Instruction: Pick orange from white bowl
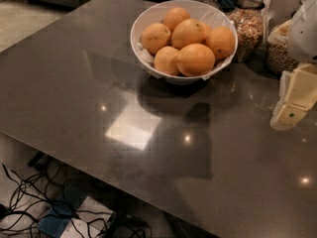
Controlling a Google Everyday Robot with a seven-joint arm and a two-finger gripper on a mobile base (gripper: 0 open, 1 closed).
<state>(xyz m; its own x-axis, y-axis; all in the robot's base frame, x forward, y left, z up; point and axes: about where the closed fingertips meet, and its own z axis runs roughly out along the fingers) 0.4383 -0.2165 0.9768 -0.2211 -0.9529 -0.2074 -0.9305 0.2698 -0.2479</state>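
White bowl is being seen standing near the table's far edge, right of the middle, lined with a crinkled white liner. It is being filled by a heap of oranges. One orange is being held at the heap's right side, against the rim facing the table's right edge. A bigger oval orange is being pressed against it at the front. Gripper is being held over the table's right edge, well apart from the bowl, tilted with its tip pointing down-left. Open or closed: cannot be told. Glass jars of cereal are being kept at the far right corner, just beside the bowl. Lights are being reflected in the dark glossy table. Cables are being left on the floor past the near left edge.
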